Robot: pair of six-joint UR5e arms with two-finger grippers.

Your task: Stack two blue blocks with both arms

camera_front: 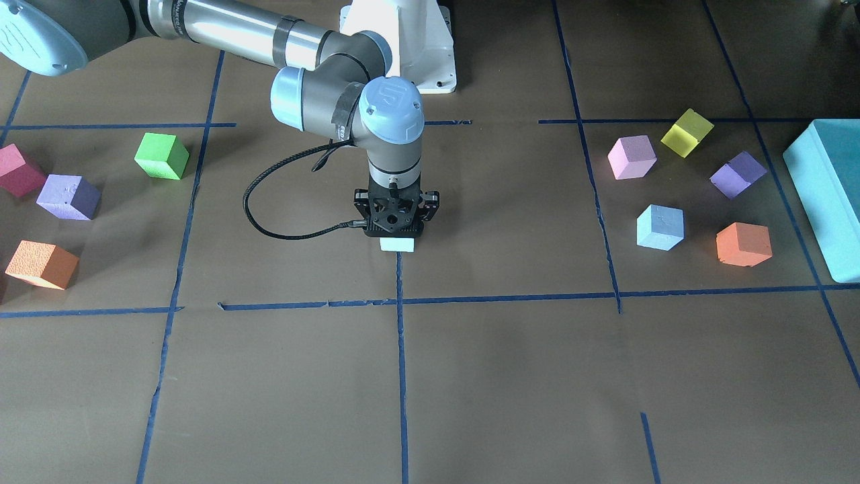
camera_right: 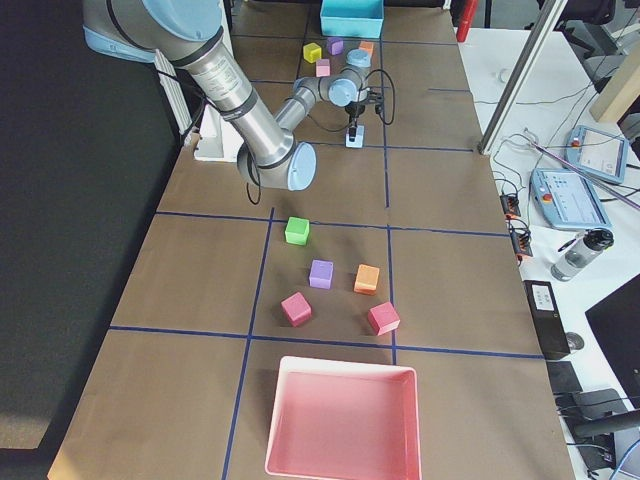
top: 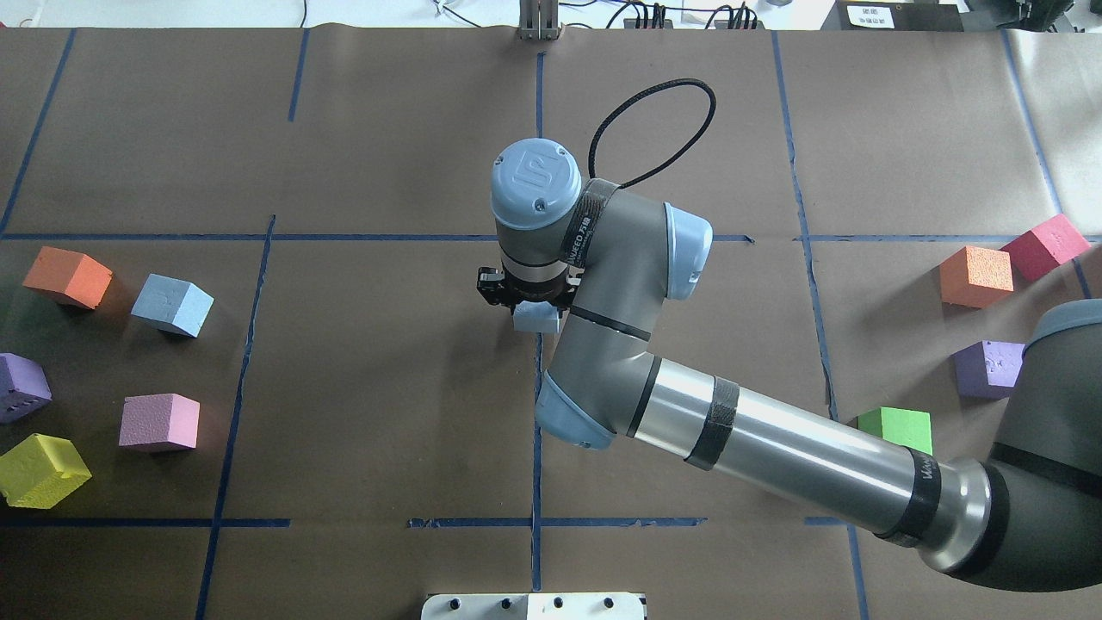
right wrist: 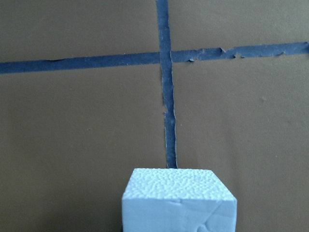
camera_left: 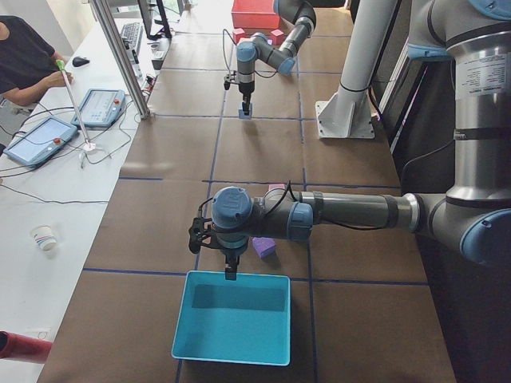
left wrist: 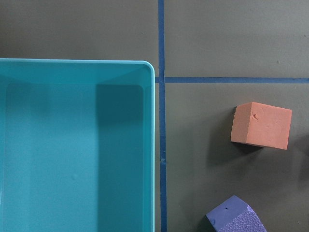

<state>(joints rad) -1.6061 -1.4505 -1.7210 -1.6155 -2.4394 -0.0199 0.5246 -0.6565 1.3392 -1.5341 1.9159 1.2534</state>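
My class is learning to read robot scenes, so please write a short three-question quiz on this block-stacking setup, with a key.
1. True or false: the side blue block rests on top of the centre blue block.
2. Which arm's claw is over the centre blue block, left or right?
3. The left wrist camera looks down on: A) a teal box; B) a metal bowl; C) a wooden spoon.
Key: 1 false; 2 right; 3 A.
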